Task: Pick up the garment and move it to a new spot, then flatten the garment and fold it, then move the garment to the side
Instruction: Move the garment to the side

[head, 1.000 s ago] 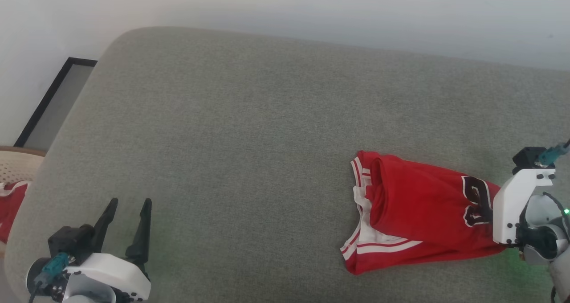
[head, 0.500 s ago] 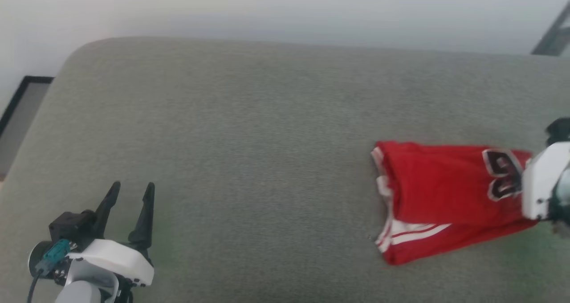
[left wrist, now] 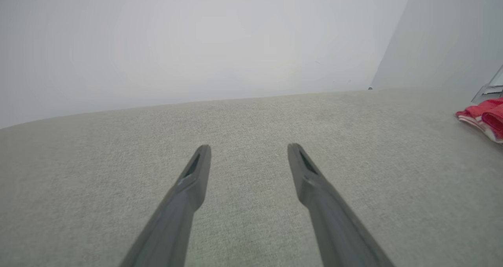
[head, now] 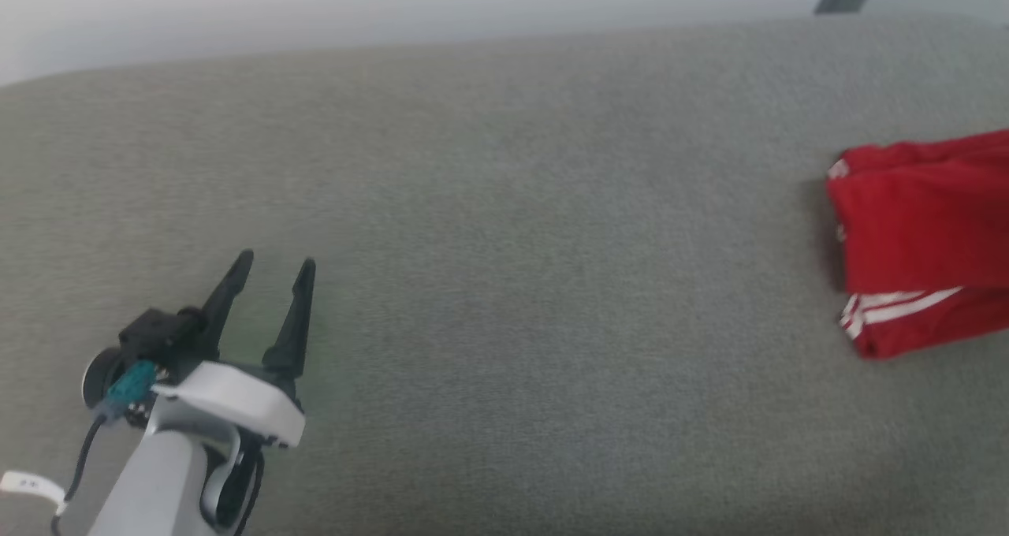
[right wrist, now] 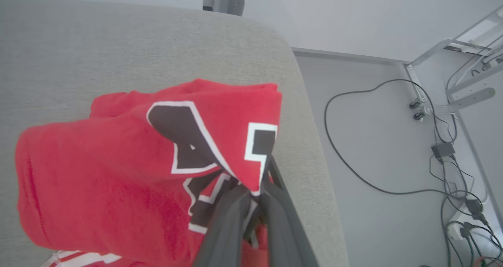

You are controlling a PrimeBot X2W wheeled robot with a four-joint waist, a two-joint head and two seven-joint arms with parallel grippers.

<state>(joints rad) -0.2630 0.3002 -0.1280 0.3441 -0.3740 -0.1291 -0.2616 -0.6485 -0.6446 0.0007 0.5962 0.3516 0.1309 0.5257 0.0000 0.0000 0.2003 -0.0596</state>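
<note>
Left gripper (head: 277,258) is noted at the lower left of the head view, low over the grey upholstered surface (head: 504,205). Its two dark fingers are spread wide, with nothing between them. In the left wrist view they are pointed across bare grey fabric toward a pale wall (left wrist: 196,43).

Right gripper (right wrist: 255,186) is recorded in the right wrist view with its fingers drawn together, clamped on a fold of the garment (right wrist: 98,180). The fold is pinched just beside the black, white-outlined lettering (right wrist: 180,141). Red cloth is bunched to the left of the fingers. White and red trim is seen at the bottom edge.

In the head view the garment is found at the far right edge, folded over on the grey surface, well apart from the left gripper. White stripes are noted along its lower part.

Beyond the rounded end of the surface a pale floor (right wrist: 373,102) is seen. Black cables (right wrist: 469,204) are strewn across it.
</note>
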